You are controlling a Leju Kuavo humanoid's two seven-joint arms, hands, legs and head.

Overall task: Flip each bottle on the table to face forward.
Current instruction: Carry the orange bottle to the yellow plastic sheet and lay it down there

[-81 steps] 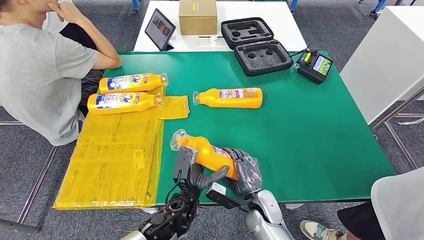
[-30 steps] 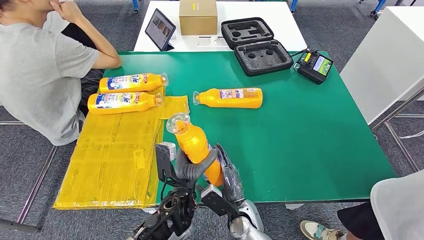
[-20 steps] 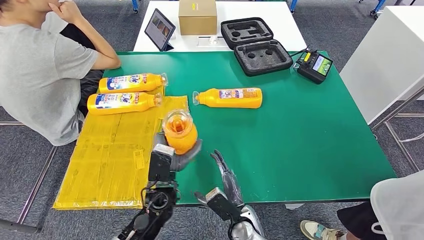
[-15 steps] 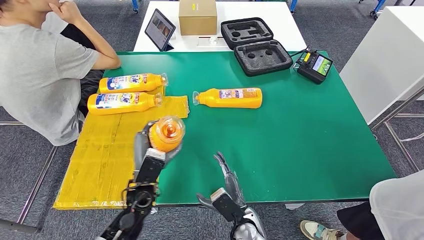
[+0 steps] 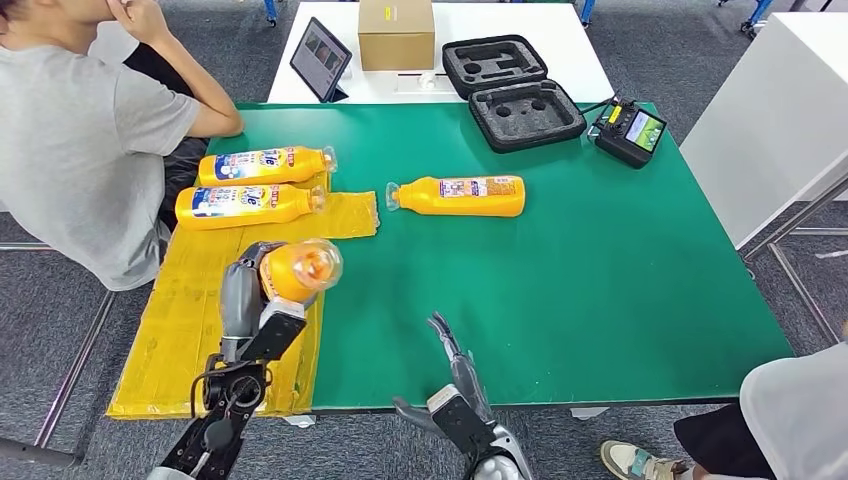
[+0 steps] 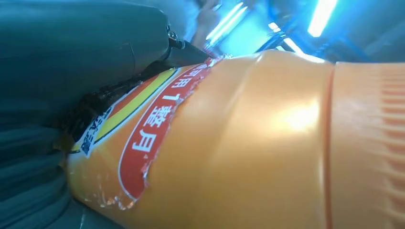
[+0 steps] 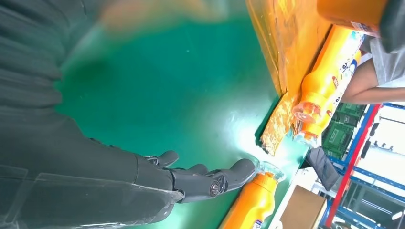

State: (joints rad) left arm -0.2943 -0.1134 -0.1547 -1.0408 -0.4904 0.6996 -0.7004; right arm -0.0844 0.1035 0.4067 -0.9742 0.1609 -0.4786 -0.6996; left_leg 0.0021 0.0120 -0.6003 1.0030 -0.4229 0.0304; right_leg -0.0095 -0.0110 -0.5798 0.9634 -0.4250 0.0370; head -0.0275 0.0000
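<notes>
Head view: green surface (image 5: pixel 600 260), yellow mat (image 5: pixel 230 300), two label-up bottles (image 5: pixel 250 185) there, one unflipped bottle (image 5: pixel 460 196) mid-surface. Risk: held bottle (image 5: pixel 295 270), cap toward camera above the mat, slipping through a loose grasp or landing label-down. Left hand (image 5: pixel 245 290) wrapped around it; right hand (image 5: pixel 455 375) empty, fingers spread at the near edge.

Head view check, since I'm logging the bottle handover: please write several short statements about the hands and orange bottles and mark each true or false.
1. The left hand holds an orange plastic bottle above the yellow sheet. True.
2. The right hand grips a bottle. False: it holds nothing, fingers spread.
3. Two labelled orange bottles lie beside the seated person. True.
4. The lone orange bottle on the green table stands upright. False: it lies on its side.
</notes>
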